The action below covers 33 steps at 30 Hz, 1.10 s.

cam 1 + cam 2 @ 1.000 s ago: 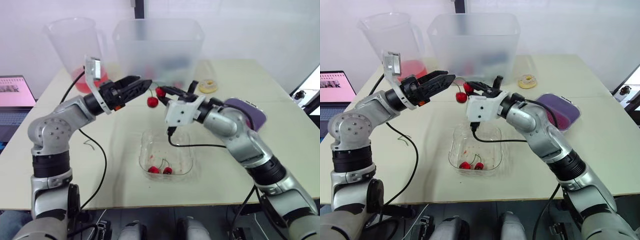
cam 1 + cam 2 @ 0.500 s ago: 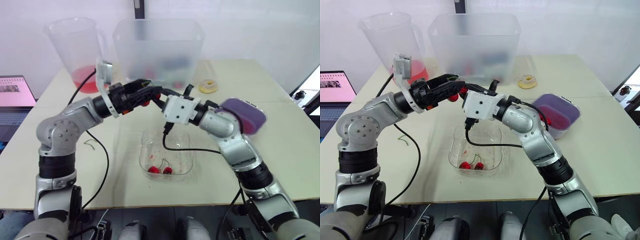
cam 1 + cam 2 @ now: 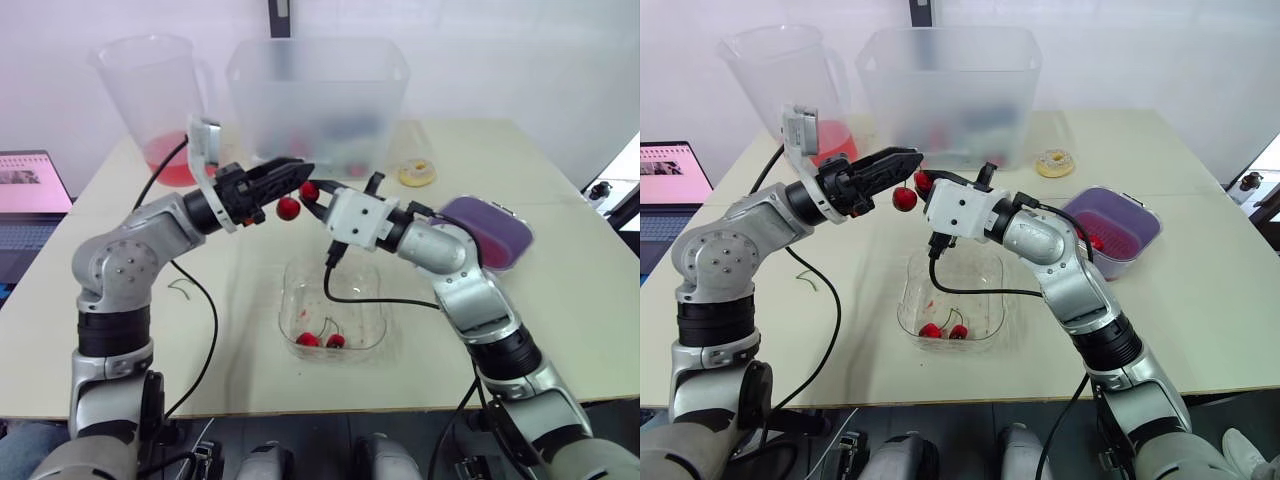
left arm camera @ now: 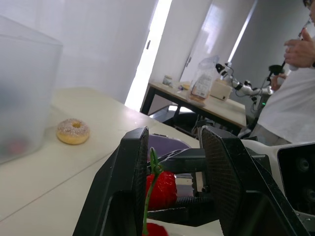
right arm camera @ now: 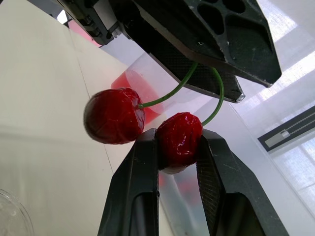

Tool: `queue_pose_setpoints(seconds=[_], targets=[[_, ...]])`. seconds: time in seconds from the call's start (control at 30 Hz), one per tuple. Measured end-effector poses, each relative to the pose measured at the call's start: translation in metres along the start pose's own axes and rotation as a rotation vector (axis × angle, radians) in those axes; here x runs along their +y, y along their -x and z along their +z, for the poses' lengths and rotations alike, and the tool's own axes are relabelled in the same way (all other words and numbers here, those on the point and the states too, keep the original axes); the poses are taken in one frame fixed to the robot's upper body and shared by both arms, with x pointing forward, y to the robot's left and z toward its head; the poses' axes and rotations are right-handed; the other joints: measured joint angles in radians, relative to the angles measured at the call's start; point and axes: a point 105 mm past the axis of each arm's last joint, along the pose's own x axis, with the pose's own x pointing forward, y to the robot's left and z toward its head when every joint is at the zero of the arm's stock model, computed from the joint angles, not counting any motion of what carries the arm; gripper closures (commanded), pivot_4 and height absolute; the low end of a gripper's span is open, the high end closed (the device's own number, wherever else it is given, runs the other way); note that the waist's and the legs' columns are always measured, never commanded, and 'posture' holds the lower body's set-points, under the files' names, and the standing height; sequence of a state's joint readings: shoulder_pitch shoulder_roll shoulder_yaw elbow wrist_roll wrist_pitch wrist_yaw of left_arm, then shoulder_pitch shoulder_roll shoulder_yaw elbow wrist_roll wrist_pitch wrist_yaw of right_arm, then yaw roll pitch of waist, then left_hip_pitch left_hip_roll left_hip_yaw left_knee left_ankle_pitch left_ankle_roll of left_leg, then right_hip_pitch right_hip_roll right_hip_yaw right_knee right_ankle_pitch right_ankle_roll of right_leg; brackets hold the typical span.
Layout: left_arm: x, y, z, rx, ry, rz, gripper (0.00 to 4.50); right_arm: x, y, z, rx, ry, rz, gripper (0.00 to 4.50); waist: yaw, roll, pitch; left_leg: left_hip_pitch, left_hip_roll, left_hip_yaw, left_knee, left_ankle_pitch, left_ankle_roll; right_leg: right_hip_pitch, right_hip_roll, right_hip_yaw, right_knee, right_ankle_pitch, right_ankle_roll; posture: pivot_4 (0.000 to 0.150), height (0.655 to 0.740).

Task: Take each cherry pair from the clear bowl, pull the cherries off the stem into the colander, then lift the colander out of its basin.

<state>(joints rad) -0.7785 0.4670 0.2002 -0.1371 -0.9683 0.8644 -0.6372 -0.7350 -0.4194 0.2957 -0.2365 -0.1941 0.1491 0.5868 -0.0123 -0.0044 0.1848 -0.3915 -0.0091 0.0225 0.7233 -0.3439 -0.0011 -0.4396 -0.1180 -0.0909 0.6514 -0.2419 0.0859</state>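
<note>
My right gripper (image 5: 178, 135) is shut on one cherry (image 5: 179, 139) of a pair, held in the air above the clear bowl (image 3: 375, 300). The other cherry (image 3: 288, 207) hangs free beside it. Their green stem (image 4: 150, 196) rises between the fingers of my left gripper (image 3: 300, 172), which stand apart around it; the stem lies against one finger. A second cherry pair (image 3: 320, 340) lies in the bowl. The purple colander (image 3: 1120, 225) sits in its basin to the right, with red fruit inside.
At the back stand a pitcher (image 3: 155, 100) with red liquid and a frosted bin (image 3: 315, 95). A doughnut (image 3: 415, 172) lies near the bin and a laptop (image 3: 25, 190) sits at the far left. A black cable (image 3: 200, 300) crosses the table. A person (image 4: 295, 98) stands in the background.
My left gripper has come in to the cherry pair and narrowed its fingers around the stem. The right gripper has shifted left, still gripping its cherry.
</note>
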Motion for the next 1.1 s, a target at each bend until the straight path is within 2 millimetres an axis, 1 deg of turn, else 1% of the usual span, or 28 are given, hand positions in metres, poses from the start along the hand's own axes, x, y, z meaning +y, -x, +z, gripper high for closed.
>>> queue_pose_setpoints(seconds=[0.07, 0.1, 0.13, 0.33, 0.4, 0.43, 0.5, 0.53, 0.57, 0.6, 0.63, 0.67, 0.73, 0.8, 0.83, 0.87, 0.9, 0.93, 0.97, 1.03, 1.1], targets=[[0.001, 0.0, 0.0, 0.0, -0.011, 0.007, 3.49, 0.0, 0.0, 0.001, -0.003, 0.001, 0.0, 3.6, 0.0, 0.0, 0.0, 0.0, 0.0, 0.0, 0.0, 0.0, 0.0, 0.0, 0.0, 0.0, 0.0, 0.0, 0.0, 0.15, 0.6863], [0.002, 0.0, 0.0, 0.003, -0.016, 0.011, 4.08, 0.0, 0.0, 0.002, -0.004, 0.001, 0.001, 3.6, 0.0, 0.0, 0.0, 0.0, 0.0, 0.0, 0.0, 0.0, 0.0, 0.0, 0.0, 0.0, 0.0, 0.0, 0.0, 0.15, 0.6863], [0.002, -0.001, -0.001, 0.004, -0.018, 0.011, 4.47, 0.0, 0.0, 0.002, -0.004, 0.0, 0.002, 3.6, 0.0, 0.0, 0.0, 0.0, 0.0, 0.0, 0.0, 0.0, 0.0, 0.0, 0.0, 0.0, 0.0, 0.0, 0.0, 0.15, 0.6863], [0.005, 0.0, -0.002, 0.008, -0.034, 0.026, 4.47, 0.002, 0.0, 0.005, -0.019, -0.023, 0.017, 3.6, 0.0, 0.0, 0.0, 0.0, 0.0, 0.0, 0.0, 0.0, 0.0, 0.0, 0.0, 0.0, 0.0, 0.0, 0.0, 0.15, 0.6863], [0.007, 0.0, -0.003, 0.015, -0.041, 0.034, 4.5, 0.004, 0.001, 0.006, -0.031, -0.055, 0.03, 2.89, 0.0, 0.0, 0.0, 0.0, 0.0, 0.0, 0.0, 0.0, 0.0, 0.0, 0.0, 0.0, 0.0, 0.0, 0.0, 0.15, 0.6863], [0.007, 0.0, -0.003, 0.015, -0.041, 0.037, 4.5, 0.006, 0.002, 0.007, -0.037, -0.072, 0.036, 2.65, 0.0, 0.0, 0.0, 0.0, 0.0, 0.0, 0.0, 0.0, 0.0, 0.0, 0.0, 0.0, 0.0, 0.0, 0.0, 0.15, 0.6863], [0.008, 0.0, -0.003, 0.013, -0.041, 0.038, 4.5, 0.008, 0.003, 0.008, -0.048, -0.1, 0.053, 1.78, 0.0, 0.0, 0.0, 0.0, 0.0, 0.0, 0.0, 0.0, 0.0, 0.0, 0.0, 0.0, 0.0, 0.0, 0.0, 0.15, 0.6863], [0.008, 0.0, -0.003, 0.013, -0.041, 0.037, 4.5, 0.008, 0.004, 0.008, -0.05, -0.105, 0.057, 1.27, 0.0, 0.0, 0.0, 0.0, 0.0, 0.0, 0.0, 0.0, 0.0, 0.0, 0.0, 0.0, 0.0, 0.0, 0.0, 0.15, 0.6863], [0.008, 0.0, -0.003, 0.013, -0.041, 0.037, 4.5, 0.009, 0.007, 0.006, -0.049, -0.086, 0.075, 0.81, 0.001, 0.0, 0.0, 0.0, 0.0, 0.0, 0.0, 0.0, 0.0, 0.0, 0.0, 0.0, 0.0, 0.0, 0.0, 0.15, 0.6863], [0.009, 0.001, -0.002, 0.013, -0.042, 0.039, 4.5, 0.008, 0.011, 0.003, -0.039, -0.057, 0.092, 0.23, 0.002, 0.0, 0.0, 0.0, 0.0, 0.0, 0.0, 0.0, 0.0, 0.0, 0.0, 0.0, 0.0, 0.0, 0.0, 0.15, 0.6863], [0.009, 0.002, -0.002, 0.016, -0.045, 0.041, 4.5, 0.007, 0.017, 0.0, -0.028, -0.027, 0.106, 0.06, 0.003, 0.0, 0.0, 0.0, -0.001, 0.0, 0.0, 0.0, 0.0, 0.001, 0.0, 0.0, 0.0, 0.0, 0.0, 0.15, 0.6863], [0.009, 0.003, -0.001, 0.019, -0.05, 0.043, 4.5, 0.004, 0.023, -0.005, -0.016, -0.019, 0.117, 0.06, 0.003, 0.0, 0.0, 0.0, -0.001, 0.0, 0.0, 0.0, 0.0, 0.001, 0.0, 0.0, 0.0, 0.0, 0.0, 0.15, 0.6863], [0.01, 0.006, 0.001, 0.025, -0.059, 0.044, 4.5, -0.01, 0.034, -0.013, 0.005, -0.074, 0.103, 0.06, 0.001, 0.0, 0.0, 0.0, 0.0, 0.0, 0.0, 0.0, 0.0, 0.001, 0.0, 0.0, 0.0, 0.0, 0.0, 0.15, 0.6863], [0.008, 0.008, 0.001, 0.036, -0.06, 0.033, 4.5, -0.025, 0.04, -0.02, 0.018, -0.229, 0.065, 0.06, 0.0, 0.0, 0.0, 0.0, 0.0, 0.0, 0.0, 0.0, 0.0, 0.001, 0.0, 0.0, 0.0, 0.0, 0.0, 0.15, 0.6863], [0.007, 0.009, 0.0, 0.039, -0.052, 0.021, 4.5, -0.032, 0.042, -0.022, 0.012, -0.367, 0.035, 0.06, -0.002, 0.0, 0.0, 0.0, 0.001, 0.0, 0.0, 0.0, 0.0, 0.001, 0.0, 0.0, 0.0, 0.0, 0.0, 0.15, 0.6863], [0.006, 0.009, -0.001, 0.041, -0.046, 0.014, 4.5, -0.034, 0.041, -0.022, -0.004, -0.477, 0.025, 0.06, -0.003, 0.0, 0.0, 0.0, 0.001, 0.0, 0.0, 0.0, 0.0, 0.0, 0.0, 0.0, 0.0, 0.0, 0.0, 0.15, 0.6863], [0.005, 0.01, -0.002, 0.044, -0.04, 0.006, 4.5, -0.039, 0.04, -0.019, -0.057, -0.72, 0.029, 0.06, -0.006, 0.0, 0.0, 0.0, 0.002, 0.0, 0.0, 0.0, 0.0, 0.001, 0.001, 0.0, 0.001, 0.0, 0.0, 0.15, 0.6863], [0.004, 0.01, -0.004, 0.048, -0.034, -0.005, 4.5, -0.042, 0.038, -0.012, -0.111, -0.909, 0.063, 0.06, -0.005, 0.0, 0.0, 0.0, 0.002, 0.0, 0.0, 0.0, 0.0, 0.0, 0.001, -0.001, 0.002, 0.0, 0.0, 0.15, 0.6863], [0.002, 0.01, -0.005, 0.054, -0.024, -0.016, 4.5, -0.044, 0.037, -0.002, -0.167, -1.052, 0.121, 0.06, -0.003, 0.001, 0.0, 0.0, 0.002, -0.001, 0.0, 0.0, 0.0, 0.0, 0.0, -0.001, 0.002, 0.0, 0.0, 0.15, 0.6863], [-0.001, 0.009, -0.006, 0.061, -0.012, -0.033, 4.5, -0.044, 0.036, 0.02, -0.232, -1.162, 0.238, 0.06, 0.0, 0.001, 0.0, 0.0, 0.002, -0.001, 0.0, 0.0, 0.0, 0.0, 0.0, -0.001, 0.001, 0.0, 0.0, 0.15, 0.6863], [-0.005, 0.01, -0.008, 0.069, 0.0, -0.048, 4.5, -0.037, 0.035, 0.027, -0.215, -1.196, 0.314, 0.06, 0.003, 0.0, 0.0, 0.0, 0.0, -0.001, 0.0, 0.0, 0.0, 0.001, 0.0, -0.001, 0.0, 0.0, 0.0, 0.15, 0.6863]])
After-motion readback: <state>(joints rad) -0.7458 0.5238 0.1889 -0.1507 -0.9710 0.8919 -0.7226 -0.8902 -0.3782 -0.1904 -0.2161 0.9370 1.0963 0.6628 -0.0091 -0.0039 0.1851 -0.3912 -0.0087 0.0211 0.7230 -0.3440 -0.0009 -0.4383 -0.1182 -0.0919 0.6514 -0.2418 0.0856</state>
